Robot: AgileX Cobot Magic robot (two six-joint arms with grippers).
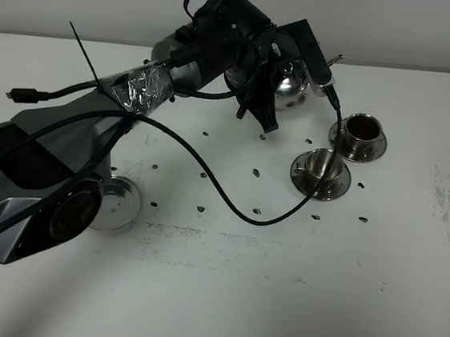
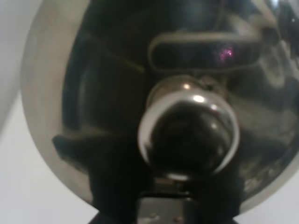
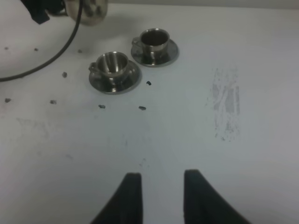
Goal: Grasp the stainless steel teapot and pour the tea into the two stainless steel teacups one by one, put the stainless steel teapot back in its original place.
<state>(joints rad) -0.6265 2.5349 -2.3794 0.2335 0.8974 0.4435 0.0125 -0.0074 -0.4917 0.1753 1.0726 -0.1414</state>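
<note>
My left gripper [image 1: 287, 78] reaches across to the back of the table and is shut on the stainless steel teapot [image 1: 291, 88], held above the table left of the cups, spout toward them. In the left wrist view the teapot's lid and knob [image 2: 187, 135] fill the frame and the fingers show at the bottom. Two stainless steel teacups stand on saucers: the far one [image 1: 362, 130] [image 3: 153, 41] holds dark tea, and the near one [image 1: 320, 169] [image 3: 112, 65] looks empty. My right gripper [image 3: 161, 186] is open and empty over bare table, well in front of the cups. It is out of the high view.
A round steel disc [image 1: 117, 203] lies on the table at the left beside my left arm. A black cable [image 1: 230, 197] loops over the table in front of the near cup. Small dark specks [image 1: 204, 174] dot the white tabletop [image 1: 315, 307].
</note>
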